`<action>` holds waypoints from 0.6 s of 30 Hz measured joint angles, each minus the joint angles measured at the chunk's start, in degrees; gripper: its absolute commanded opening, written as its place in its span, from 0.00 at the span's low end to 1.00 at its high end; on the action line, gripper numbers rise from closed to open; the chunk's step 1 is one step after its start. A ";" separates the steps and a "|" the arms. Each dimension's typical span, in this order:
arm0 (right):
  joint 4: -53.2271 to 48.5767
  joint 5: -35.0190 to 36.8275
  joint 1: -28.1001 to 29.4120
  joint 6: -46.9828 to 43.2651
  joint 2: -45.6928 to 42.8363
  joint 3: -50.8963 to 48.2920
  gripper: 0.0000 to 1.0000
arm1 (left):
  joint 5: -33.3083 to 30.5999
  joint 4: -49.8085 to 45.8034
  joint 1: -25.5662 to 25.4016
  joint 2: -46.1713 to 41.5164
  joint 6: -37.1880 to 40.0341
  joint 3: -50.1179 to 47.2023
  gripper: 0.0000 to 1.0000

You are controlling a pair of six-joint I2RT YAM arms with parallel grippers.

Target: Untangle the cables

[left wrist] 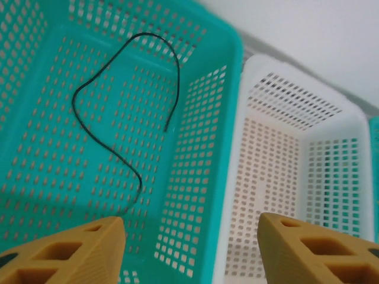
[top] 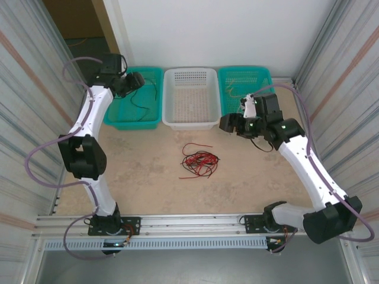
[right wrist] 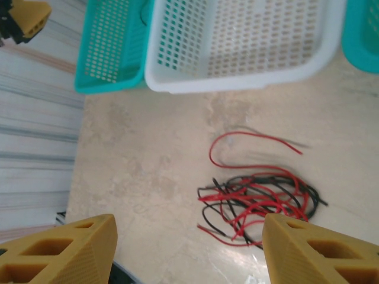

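Note:
A tangle of red and black cables [top: 199, 161] lies on the table just right of centre; in the right wrist view these cables [right wrist: 260, 198] sit up and to the right between the fingers. One black cable [left wrist: 179, 77] lies loose on the floor of the left teal basket [top: 133, 121]. My left gripper [top: 139, 80] hovers over that basket, open [left wrist: 189, 248] with nothing between its fingers. My right gripper [top: 230, 123] hangs above the table to the right of the tangle, open [right wrist: 186, 251] and empty, apart from the cables.
Three baskets stand in a row along the back wall: the left teal one, a white basket [top: 190, 124] in the middle, and a right teal basket [top: 244, 72] holding thin pale wire. Corrugated walls close in both sides. Bare tabletop surrounds the tangle.

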 measured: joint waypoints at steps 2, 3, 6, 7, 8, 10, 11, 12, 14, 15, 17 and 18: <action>-0.55 -0.26 -0.59 0.00 -1.07 -0.68 0.65 | -0.87 -0.70 -1.09 -1.42 -0.50 -1.31 0.61; -0.72 -0.68 -0.81 0.00 -1.40 -0.68 0.65 | -1.20 -0.81 -1.90 -2.64 -0.74 -2.19 0.61; -0.98 -1.16 -1.20 -0.09 -1.49 -0.59 0.64 | -2.93 -0.68 -5.90 -8.07 -1.03 -6.54 0.60; -1.25 -1.22 -1.29 -0.22 -1.22 -0.46 0.64 | -3.37 -0.61 -7.61 -9.92 -1.05 -8.09 0.59; -1.38 -1.25 -1.33 -0.26 -0.90 -0.35 0.64 | -3.89 -0.35 -10.16 -12.52 -1.05 -10.45 0.59; -1.44 -1.22 -1.38 -0.35 -0.13 -0.22 0.65 | -4.22 0.59 -14.88 -16.83 -1.27 -14.93 0.57; -1.40 -1.22 -1.38 -0.44 0.28 -0.22 0.65 | -4.26 1.62 -17.77 -19.06 -1.46 -17.84 0.56; -1.36 -1.22 -1.38 -0.48 0.76 -0.22 0.64 | -4.28 2.64 -20.59 -21.00 -1.68 -20.79 0.54; -1.20 -1.18 -1.38 -0.79 2.01 -0.22 0.63 | -3.82 4.17 -25.03 -23.34 -2.14 -25.64 0.52; -1.05 -1.18 -1.38 -0.94 2.91 -0.22 0.63 | -3.48 5.16 -26.71 -23.85 -2.47 -27.87 0.50; -0.68 -1.18 -1.38 -1.14 5.01 -0.22 0.63 | -2.08 7.10 -28.79 -23.76 -2.84 -31.36 0.48; -0.42 -1.18 -1.42 -1.31 6.40 -0.22 0.63 | -1.07 8.13 -29.42 -23.39 -2.89 -32.92 0.48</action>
